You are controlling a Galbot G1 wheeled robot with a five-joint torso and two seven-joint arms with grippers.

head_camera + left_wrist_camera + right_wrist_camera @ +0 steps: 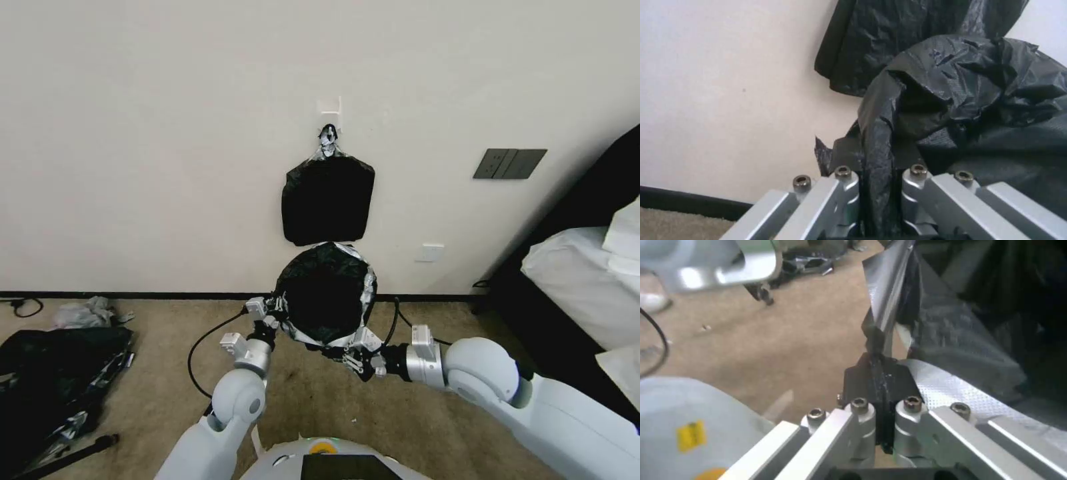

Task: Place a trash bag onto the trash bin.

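Observation:
The trash bag [325, 293] is glossy black plastic, spread into a round open mouth facing me, low in front of the wall. My left gripper [272, 308] is shut on the bag's left edge; in the left wrist view a strip of the bag [951, 100] runs between the closed fingers of this gripper [880, 186]. My right gripper [352, 348] is shut on the bag's lower right edge, and the right wrist view shows this gripper [880, 373] pinching a fold of the bag [889, 300]. The trash bin is hidden.
A flat bundle of black bags [327, 200] hangs from a wall hook just above the open bag. A dark heap [53, 380] lies on the carpet at the left. A bed [587, 287] stands at the right. A black cable [200, 347] loops on the floor.

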